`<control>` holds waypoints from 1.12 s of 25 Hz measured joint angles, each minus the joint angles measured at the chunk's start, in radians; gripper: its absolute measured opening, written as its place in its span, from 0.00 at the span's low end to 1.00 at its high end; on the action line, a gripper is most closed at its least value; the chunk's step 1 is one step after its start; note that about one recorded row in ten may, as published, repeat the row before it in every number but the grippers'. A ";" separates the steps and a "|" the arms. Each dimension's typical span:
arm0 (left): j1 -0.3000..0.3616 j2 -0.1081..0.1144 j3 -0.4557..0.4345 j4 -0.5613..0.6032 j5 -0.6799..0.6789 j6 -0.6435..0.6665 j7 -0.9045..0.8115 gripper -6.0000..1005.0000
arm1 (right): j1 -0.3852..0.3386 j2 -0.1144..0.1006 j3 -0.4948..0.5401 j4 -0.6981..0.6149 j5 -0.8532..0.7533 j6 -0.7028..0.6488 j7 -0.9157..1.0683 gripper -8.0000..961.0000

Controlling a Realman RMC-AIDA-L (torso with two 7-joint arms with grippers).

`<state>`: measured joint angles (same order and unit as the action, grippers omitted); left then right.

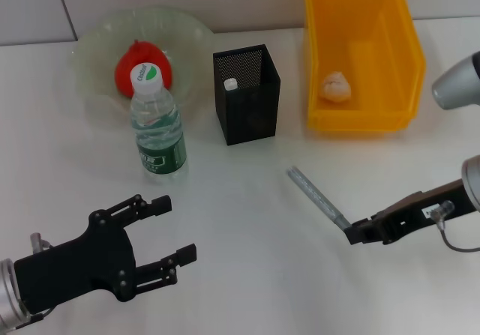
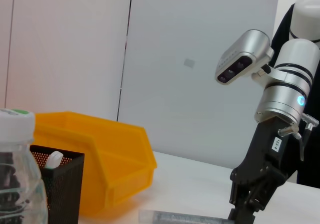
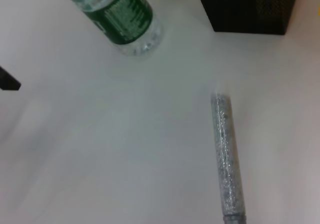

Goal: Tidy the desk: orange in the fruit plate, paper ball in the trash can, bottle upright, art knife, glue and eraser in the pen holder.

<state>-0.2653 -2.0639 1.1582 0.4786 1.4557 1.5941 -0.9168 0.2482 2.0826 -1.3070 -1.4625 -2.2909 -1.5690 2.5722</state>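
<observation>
Left end effector (image 1: 174,230): fingers spread wide, holding nothing, low over the near counter (image 1: 247,275).
Bottle (image 1: 157,121): upright, in front of the fruit plate (image 1: 97,50) with the orange (image 1: 127,64).
Pen holder (image 1: 247,95): white-tipped item (image 1: 230,84) inside; left wrist view shows it leaning.
Art knife (image 1: 317,197): held up by the right end effector; right wrist view shows its glittery barrel.
Right end effector (image 1: 352,232): at the knife's near end; closed on it.
Trash can (image 1: 375,118): paper ball (image 1: 337,86) inside.

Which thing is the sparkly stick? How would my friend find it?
Start at the big yellow bin, then look at the bare white table in front of it. The sparkly stick is held up there, its near end in the right hand. It's the only thin, silver, glittery thing.
</observation>
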 joint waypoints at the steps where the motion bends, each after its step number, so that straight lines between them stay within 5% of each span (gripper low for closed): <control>1: 0.000 0.000 0.000 0.000 0.000 0.000 0.000 0.80 | -0.005 0.000 0.006 0.003 0.006 0.003 -0.020 0.15; 19: -0.001 -0.001 -0.002 -0.007 0.000 -0.005 0.009 0.80 | -0.048 0.001 0.097 0.217 0.239 0.033 -0.393 0.15; 28: -0.010 -0.002 -0.002 -0.005 0.000 -0.008 0.011 0.80 | -0.007 -0.002 0.225 0.495 0.444 0.065 -0.735 0.15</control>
<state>-0.2750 -2.0660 1.1566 0.4736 1.4557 1.5864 -0.9056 0.2409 2.0805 -1.0821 -0.9675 -1.8465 -1.5036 1.8372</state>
